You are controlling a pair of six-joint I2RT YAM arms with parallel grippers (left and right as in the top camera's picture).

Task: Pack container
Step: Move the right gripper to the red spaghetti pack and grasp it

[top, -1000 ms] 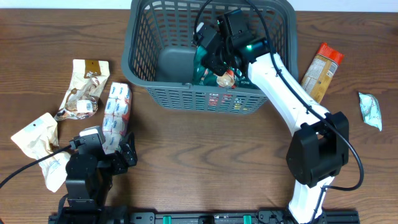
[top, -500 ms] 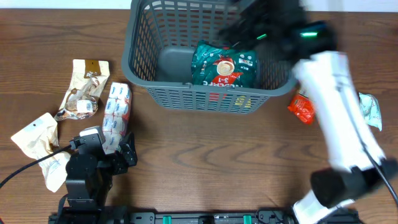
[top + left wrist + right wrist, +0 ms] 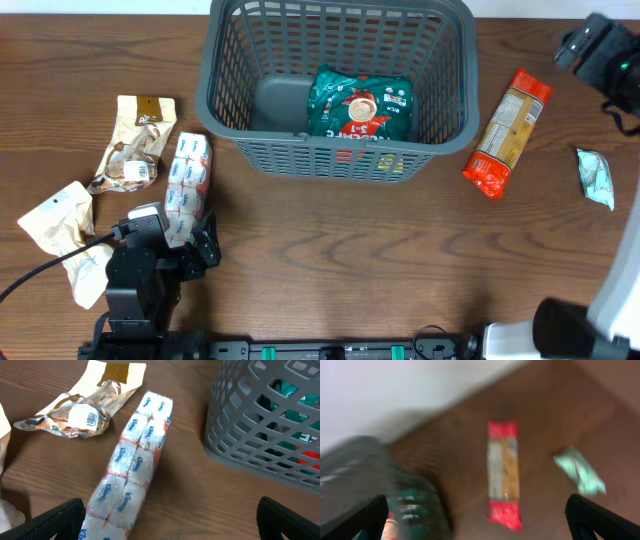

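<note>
Off to the far right now, the right fingers (image 3: 600, 517) have swung clear of the container (image 3: 228, 110). A second ago they were down inside it over the green packet (image 3: 360, 104). They are spread and hold nothing, though that wrist view is smeared with motion. The packet lies flat on the basket's base, right of centre, so I'd judge that item packed and the arm free for another.

Nothing on the left has budged. A flat cream pouch (image 3: 52, 222) lies nearest the edge, matte and papery. Beside it is a crumpled wrapper (image 3: 87, 402), cream and brown, shiny where it creases, with a barcode sticker. A Kleenex tissue multipack (image 3: 137, 462) is long and soft under clear film, one end lying between the left fingers (image 3: 55, 519). These are spread wide and hover well above the surface (image 3: 330, 250), touching nothing that I can see.

The container stands at the far middle of the surface. It is dark grey stiff plastic with slotted lattice walls, rounded corners and a thick rim. Something red and yellow shows through its near slots, but I cannot tell what.

To its right, a long glossy red-and-yellow packet (image 3: 508, 130) lies aslant. A small crinkled pale green sachet (image 3: 597, 177) sits beyond it.
</note>
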